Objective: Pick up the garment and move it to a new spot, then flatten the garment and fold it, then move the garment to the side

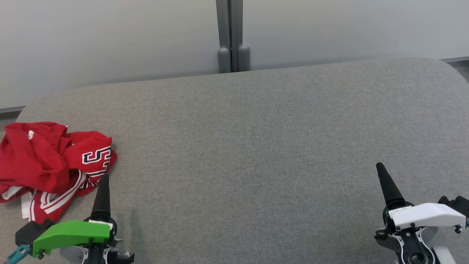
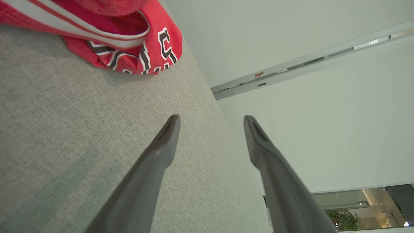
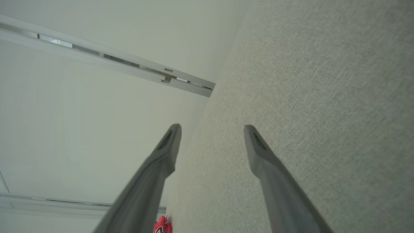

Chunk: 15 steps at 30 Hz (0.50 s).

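Starting point: nothing picked up yet

We see the red garment (image 1: 55, 165) lying crumpled at the far left of the grey tabletop (image 1: 256, 146), not yet lifted, flattened or folded. Our left tool (image 2: 212, 121) is just beside its near edge, fingers spread with nothing between them. Our right tool (image 3: 212, 129) is well apart at the right, also spread and empty. By our judgement every step is left: the pick-up and move, the flattening, the fold, and the shift aside.
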Available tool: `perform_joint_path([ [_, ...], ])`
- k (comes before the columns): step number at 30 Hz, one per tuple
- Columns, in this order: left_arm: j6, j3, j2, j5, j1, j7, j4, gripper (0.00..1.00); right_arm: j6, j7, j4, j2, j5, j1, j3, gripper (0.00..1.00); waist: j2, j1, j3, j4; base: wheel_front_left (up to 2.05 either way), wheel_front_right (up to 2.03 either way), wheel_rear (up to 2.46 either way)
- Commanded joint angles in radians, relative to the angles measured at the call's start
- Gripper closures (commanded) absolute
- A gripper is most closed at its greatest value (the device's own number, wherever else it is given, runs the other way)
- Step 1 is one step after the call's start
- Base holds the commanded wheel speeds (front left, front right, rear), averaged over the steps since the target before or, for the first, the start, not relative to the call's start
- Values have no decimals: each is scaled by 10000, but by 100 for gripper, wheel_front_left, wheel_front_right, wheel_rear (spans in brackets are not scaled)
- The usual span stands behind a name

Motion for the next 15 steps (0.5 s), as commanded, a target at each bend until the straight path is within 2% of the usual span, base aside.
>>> perform_joint_path([
  [1, -20, -41, 164, 509, -299, -113, -112, 0, 3, -122, -225, -44, -504, -274, 36, 0, 0, 0, 8, 2, 0, 0, 0],
  [15, 95, -274, 286, 3112, -345, -659, -40, 0, 3, -669, -283, -43, -3231, -372, 397, 0, 0, 0, 6, 38, 0, 0, 0],
])
